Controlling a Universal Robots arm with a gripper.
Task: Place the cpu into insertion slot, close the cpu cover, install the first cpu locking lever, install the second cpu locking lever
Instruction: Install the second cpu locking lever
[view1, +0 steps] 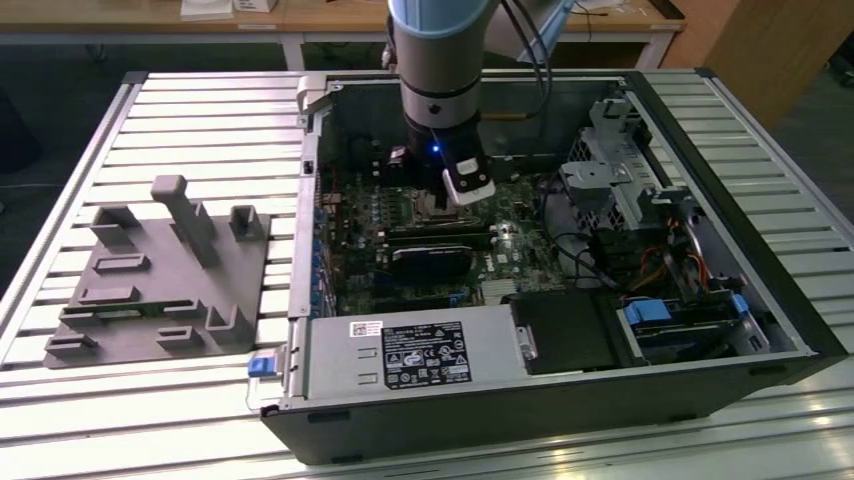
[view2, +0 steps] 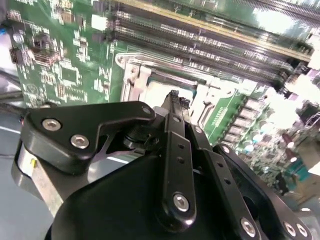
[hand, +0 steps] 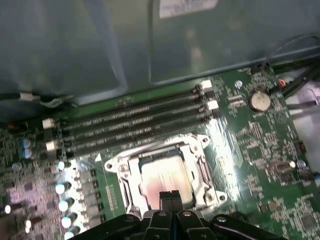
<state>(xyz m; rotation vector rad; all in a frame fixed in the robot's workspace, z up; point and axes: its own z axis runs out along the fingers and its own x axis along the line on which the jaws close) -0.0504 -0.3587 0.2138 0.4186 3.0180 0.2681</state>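
The cpu (hand: 167, 179) lies flat in the slot (hand: 131, 175) on the green board (hand: 260, 145), its pale metal top showing through the square cut-out of the cover (hand: 196, 165), which lies closed down over it. The gripper (hand: 171, 196) hangs just above the cpu's near edge with its two black fingers (hand: 165, 197) pressed together and nothing between them. In the second wrist view the same closed tips (view2: 173, 95) point down at the silver frame of the cover (view2: 142, 75), and the black linkage of the gripper hides much of the socket there; I cannot tell whether the tips touch the metal.

Just beside the socket run four long black memory slots (hand: 135, 117), parallel to one of its sides, with white latches at their ends. On the other side stands a row of small shiny capacitors (hand: 62, 200). A round coin cell (hand: 259, 101) sits farther off on the board, beyond the memory slots' ends.

In the exterior view the arm (view1: 441, 70) reaches straight down into the open computer case (view1: 561, 400), with the gripper (view1: 447, 205) low over the board's middle. A black graphics card (view1: 434, 258) lies on the board just beside it, towards the case's front wall. Drive bays and cables (view1: 641, 240) crowd the case on the exterior view's right. The case lies on a slatted metal table (view1: 200, 110); a grey fixture (view1: 160, 280) stands on the table near its edge on the exterior view's left, well apart from the case's inside.
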